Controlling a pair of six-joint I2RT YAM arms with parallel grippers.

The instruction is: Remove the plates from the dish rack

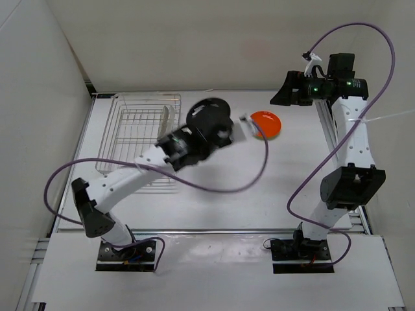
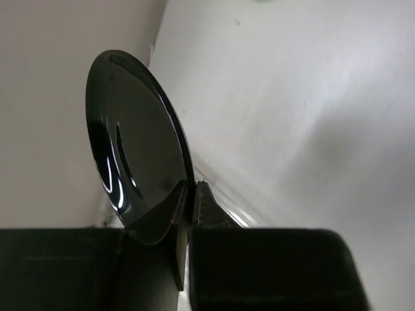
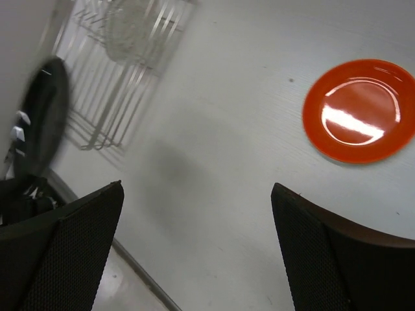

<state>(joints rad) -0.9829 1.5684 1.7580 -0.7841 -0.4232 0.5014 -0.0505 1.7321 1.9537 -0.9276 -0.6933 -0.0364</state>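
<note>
My left gripper (image 2: pixel 189 194) is clamped on the rim of the black plate (image 2: pixel 136 142), which is on edge in the air just right of the dish rack (image 1: pixel 123 139). The orange plate (image 1: pixel 266 124) lies flat farther right of the rack. My right gripper (image 3: pixel 198 188) has its fingers apart and is empty. To do: level the plate, lower it slowly, release only on contact.

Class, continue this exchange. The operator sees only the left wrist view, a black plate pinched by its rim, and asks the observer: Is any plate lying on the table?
Observer: Yes, the orange plate lies flat on the table, right of the dish rack.
Operator: Is the right gripper carrying anything?
Observer: No, it is open and empty.
Operator: Where is my black plate?
Observer: It hangs between the rack and the orange plate.
</note>
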